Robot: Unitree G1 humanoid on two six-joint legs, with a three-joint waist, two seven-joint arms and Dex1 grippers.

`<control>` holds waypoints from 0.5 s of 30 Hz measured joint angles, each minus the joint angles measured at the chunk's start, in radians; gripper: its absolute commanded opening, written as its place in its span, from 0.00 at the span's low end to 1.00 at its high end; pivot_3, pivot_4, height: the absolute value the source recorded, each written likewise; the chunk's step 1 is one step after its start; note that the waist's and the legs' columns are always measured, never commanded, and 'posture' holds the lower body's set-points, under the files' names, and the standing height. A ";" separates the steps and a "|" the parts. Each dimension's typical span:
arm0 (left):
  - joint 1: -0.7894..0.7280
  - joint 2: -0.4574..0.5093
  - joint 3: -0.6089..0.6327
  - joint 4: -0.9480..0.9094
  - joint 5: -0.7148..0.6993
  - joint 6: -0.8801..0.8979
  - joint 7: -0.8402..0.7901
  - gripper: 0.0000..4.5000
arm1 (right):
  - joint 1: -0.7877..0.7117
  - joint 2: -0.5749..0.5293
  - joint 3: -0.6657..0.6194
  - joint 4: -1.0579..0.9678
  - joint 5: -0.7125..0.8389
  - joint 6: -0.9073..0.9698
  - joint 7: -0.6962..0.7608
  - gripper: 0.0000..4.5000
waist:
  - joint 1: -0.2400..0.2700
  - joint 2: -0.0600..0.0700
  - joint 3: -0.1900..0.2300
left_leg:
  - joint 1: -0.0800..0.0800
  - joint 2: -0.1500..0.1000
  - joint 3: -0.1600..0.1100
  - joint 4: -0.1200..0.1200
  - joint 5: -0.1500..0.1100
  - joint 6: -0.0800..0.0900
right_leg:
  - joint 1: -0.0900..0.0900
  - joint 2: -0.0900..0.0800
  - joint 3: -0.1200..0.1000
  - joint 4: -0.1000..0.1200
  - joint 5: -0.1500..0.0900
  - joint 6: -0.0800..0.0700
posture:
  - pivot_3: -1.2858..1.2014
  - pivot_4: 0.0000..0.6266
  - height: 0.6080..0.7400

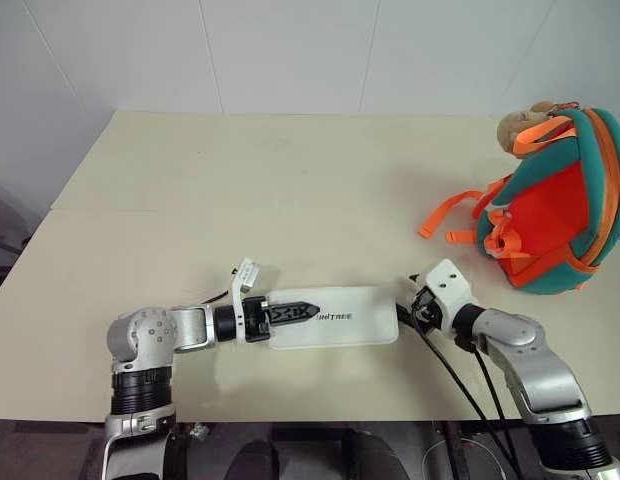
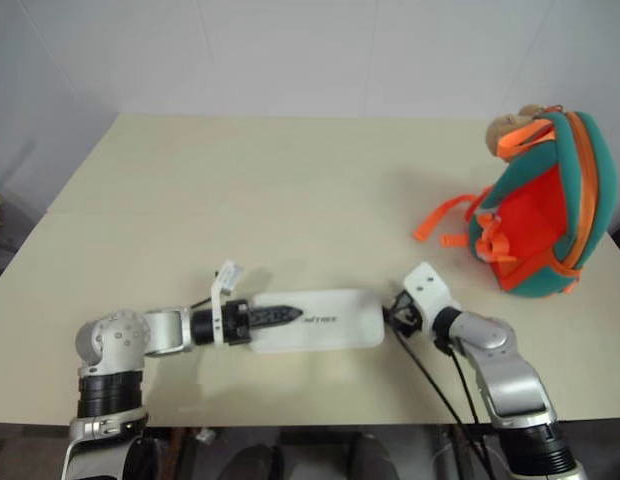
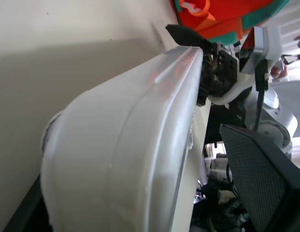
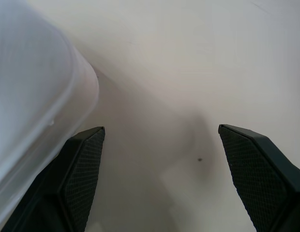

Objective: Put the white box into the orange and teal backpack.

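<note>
The white box (image 1: pixel 340 318) lies flat near the table's front edge, lettering up. My left gripper (image 1: pixel 305 314) straddles its left end, one black finger (image 1: pixel 290 312) lying over the top. In the left wrist view a gap shows between the box (image 3: pixel 140 135) and the finger (image 3: pixel 256 179), so the gripper is open. At the box's right end my right gripper (image 1: pixel 415 300) is open, its fingers (image 4: pixel 82 169) wide apart and the box corner (image 4: pixel 29 96) beside one. The orange and teal backpack (image 1: pixel 550 220) stands at the far right, apart from both grippers.
A tan plush charm (image 1: pixel 520 122) sits on top of the backpack and orange straps (image 1: pixel 445 215) trail leftward from it onto the beige table (image 1: pixel 290 180). Black cables (image 1: pixel 460 385) hang from my right wrist over the front edge. A white wall rises behind the table.
</note>
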 measured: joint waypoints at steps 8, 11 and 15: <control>0.001 0.118 -0.004 -0.006 -0.049 0.023 -0.052 0.88 | -0.006 0.000 0.017 0.000 0.018 -0.004 0.024 1.00 | 0.001 0.000 0.000 | 0.000 0.000 -0.001 0.000 0.000 -0.001 | -0.001 -0.001 0.000 -0.001 0.000 0.000 | 0.52 0.24 1.00; 0.009 0.160 -0.020 -0.006 -0.062 0.024 -0.077 0.88 | -0.008 0.000 0.019 0.000 0.019 -0.004 0.025 1.00 | 0.000 0.000 0.000 | 0.000 0.000 0.000 -0.001 0.000 -0.001 | -0.001 -0.001 0.001 -0.001 0.000 0.000 | 0.52 0.24 1.00; 0.022 0.203 -0.035 -0.006 -0.065 0.016 -0.104 0.88 | -0.009 0.000 0.020 0.001 0.020 -0.004 0.026 1.00 | 0.001 0.000 0.000 | 0.000 0.000 -0.001 -0.001 0.000 -0.001 | -0.001 -0.001 0.000 -0.001 0.000 -0.001 | 0.52 0.24 1.00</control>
